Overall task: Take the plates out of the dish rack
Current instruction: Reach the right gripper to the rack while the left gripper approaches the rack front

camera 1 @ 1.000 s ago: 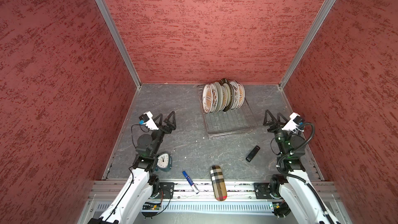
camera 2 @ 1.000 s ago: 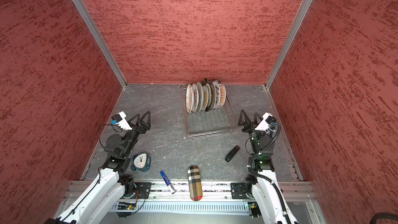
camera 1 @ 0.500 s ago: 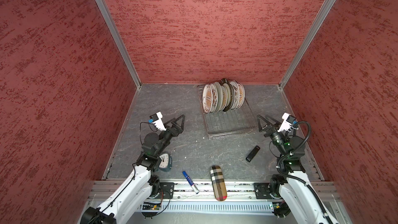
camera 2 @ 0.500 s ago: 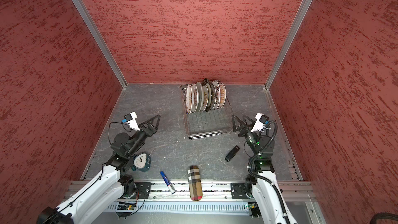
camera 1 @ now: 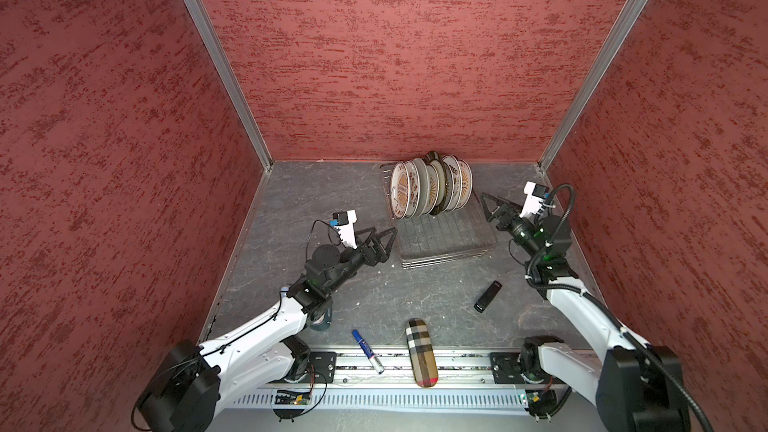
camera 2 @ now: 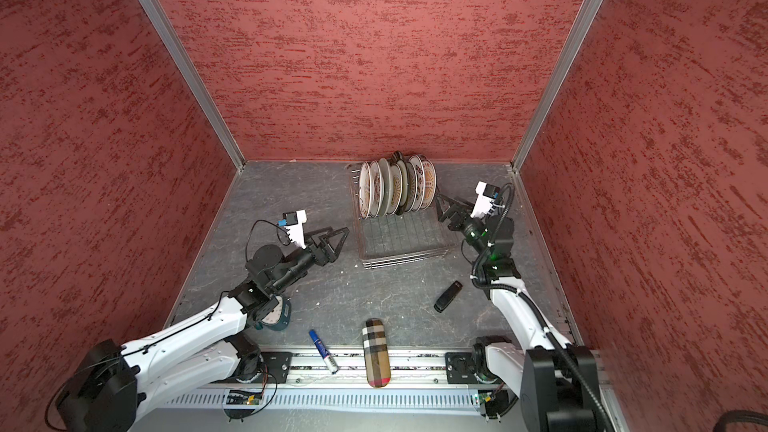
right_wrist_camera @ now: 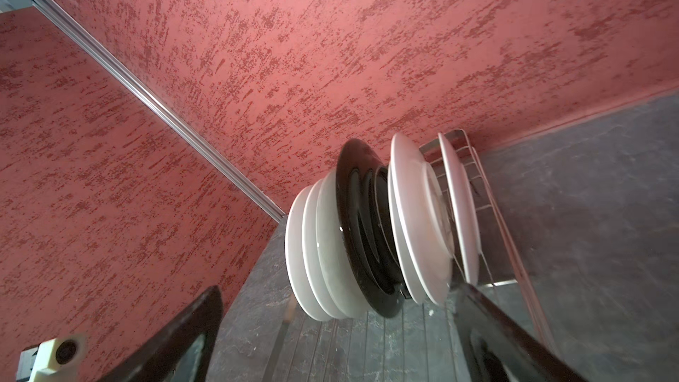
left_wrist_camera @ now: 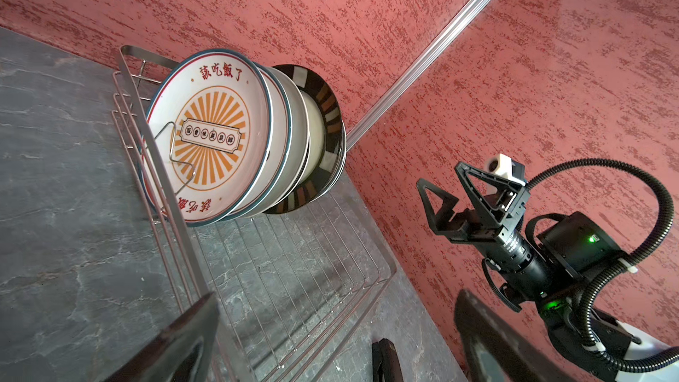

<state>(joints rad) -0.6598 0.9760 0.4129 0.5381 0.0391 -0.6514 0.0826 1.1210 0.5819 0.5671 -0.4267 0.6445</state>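
Observation:
Several plates stand on edge in a tight row at the far end of the dish rack. The left wrist view shows the sunburst face of the outermost plate, with a dark-rimmed one behind it. From the right wrist view I see white plate backs and a black one. My left gripper is open at the rack's left edge. My right gripper is open just right of the plates. Neither touches a plate.
A teal alarm clock sits under my left forearm. A blue marker and a plaid case lie at the front edge. A small black object lies right of centre. Red walls enclose three sides.
Both arms have reached forward from the table's sides toward the dish rack. Both grippers stayed open. The plates have not moved.

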